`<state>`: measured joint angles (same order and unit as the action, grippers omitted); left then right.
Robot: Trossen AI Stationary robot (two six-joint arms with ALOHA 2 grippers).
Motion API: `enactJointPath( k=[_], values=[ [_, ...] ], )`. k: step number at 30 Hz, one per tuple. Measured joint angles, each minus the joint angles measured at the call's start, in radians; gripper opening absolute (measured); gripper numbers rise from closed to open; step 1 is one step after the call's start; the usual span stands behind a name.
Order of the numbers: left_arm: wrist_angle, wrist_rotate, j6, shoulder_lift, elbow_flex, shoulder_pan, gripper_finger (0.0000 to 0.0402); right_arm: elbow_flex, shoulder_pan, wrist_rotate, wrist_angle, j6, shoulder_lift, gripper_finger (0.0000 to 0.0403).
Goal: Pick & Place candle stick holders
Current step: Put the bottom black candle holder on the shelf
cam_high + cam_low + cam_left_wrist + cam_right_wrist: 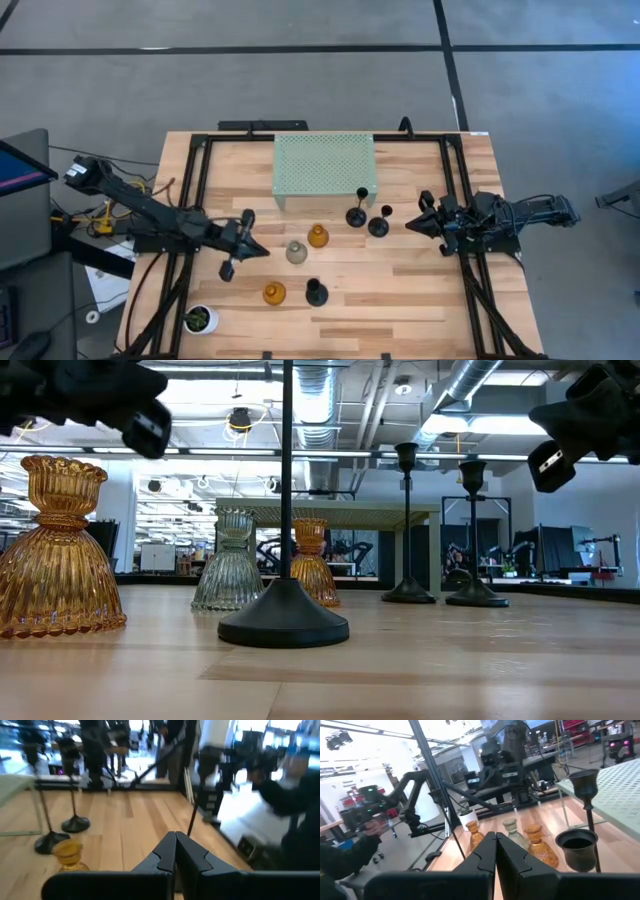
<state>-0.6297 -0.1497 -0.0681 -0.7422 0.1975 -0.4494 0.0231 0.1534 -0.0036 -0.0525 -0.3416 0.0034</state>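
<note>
Six holders stand mid-table: two ribbed amber glass bells [318, 236] [274, 293], one ribbed pale grey bell [296, 252], and three matte black stems on round bases [356, 215] [379, 225] [316, 292]. A pale green perforated stand [324, 165] sits behind them; a white plant pot [200, 319] sits near left. Left gripper [262, 251] and right gripper [411, 226] flank the group, fingers together, empty.

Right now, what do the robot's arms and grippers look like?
Both arms are dark, jointed, with thin cables. The left gripper and right gripper each end in two black, angular fingers. A small white mark shows on one gripper in the low view.
</note>
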Motion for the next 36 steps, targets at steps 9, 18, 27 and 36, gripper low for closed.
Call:
enactJointPath(
  k=[9, 18, 27, 36],
  values=[
    [-0.003, 0.000, 0.168, -0.108, 0.119, -0.081, 0.0008, 0.090, 0.056, 0.034, 0.028, 0.049, 0.039, 0.0000],
    [0.004, -0.033, 0.115, -0.147, 0.119, -0.083, 0.0008, 0.217, 0.123, 0.142, 0.056, 0.133, 0.286, 0.0000],
    [-0.011, -0.033, 0.050, -0.202, 0.119, -0.083, 0.0008, 0.322, 0.218, 0.170, 0.046, 0.143, 0.537, 0.0000],
    [-0.103, -0.033, 0.037, -0.270, 0.118, -0.083, 0.0008, 0.415, 0.342, 0.162, 0.042, 0.340, 0.604, 0.0000]
  ],
)
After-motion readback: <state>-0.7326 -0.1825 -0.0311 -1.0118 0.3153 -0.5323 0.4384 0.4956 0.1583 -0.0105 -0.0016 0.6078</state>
